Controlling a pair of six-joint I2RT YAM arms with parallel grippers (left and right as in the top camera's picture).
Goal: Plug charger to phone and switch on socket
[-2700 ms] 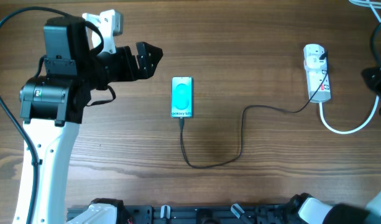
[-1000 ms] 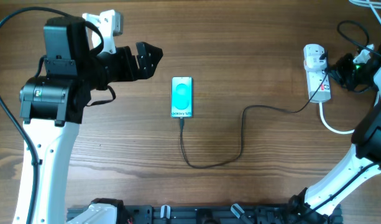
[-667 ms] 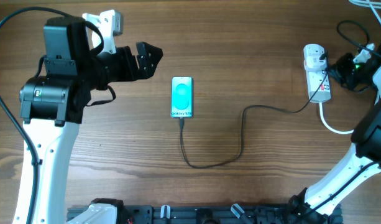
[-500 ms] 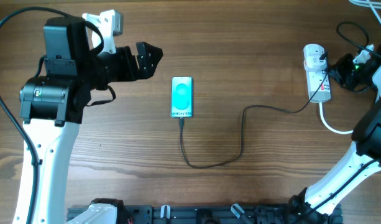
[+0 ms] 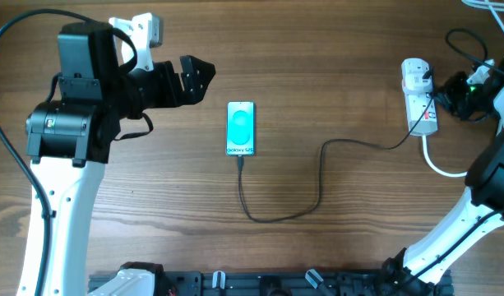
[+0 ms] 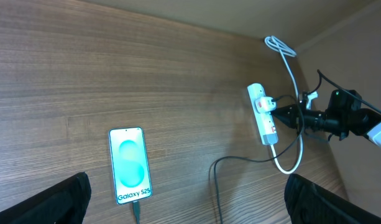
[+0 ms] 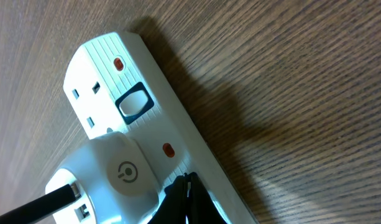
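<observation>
The phone (image 5: 241, 128) lies mid-table with its teal screen lit; it also shows in the left wrist view (image 6: 130, 165). The charger cable (image 5: 320, 177) runs from the phone's near end in a loop to a white plug in the socket (image 5: 418, 97). Its connector sits at the phone's port (image 6: 135, 210). My right gripper (image 5: 439, 97) is shut, its tips touching the socket's (image 7: 153, 130) top beside the plug (image 7: 106, 171), just below a red mark. My left gripper (image 5: 194, 78) is open and empty, up and left of the phone.
The socket's white lead (image 5: 457, 168) curls toward the right edge. A rocker switch (image 7: 133, 104) sits by the socket's free outlet. A thin white cable (image 6: 283, 53) loops at the far edge. My right arm's black cable (image 5: 465, 37) arcs above the socket.
The right arm came in from the right edge and set its shut tips on the socket. It has held still over the last second. The left arm, phone and cable have not moved.
</observation>
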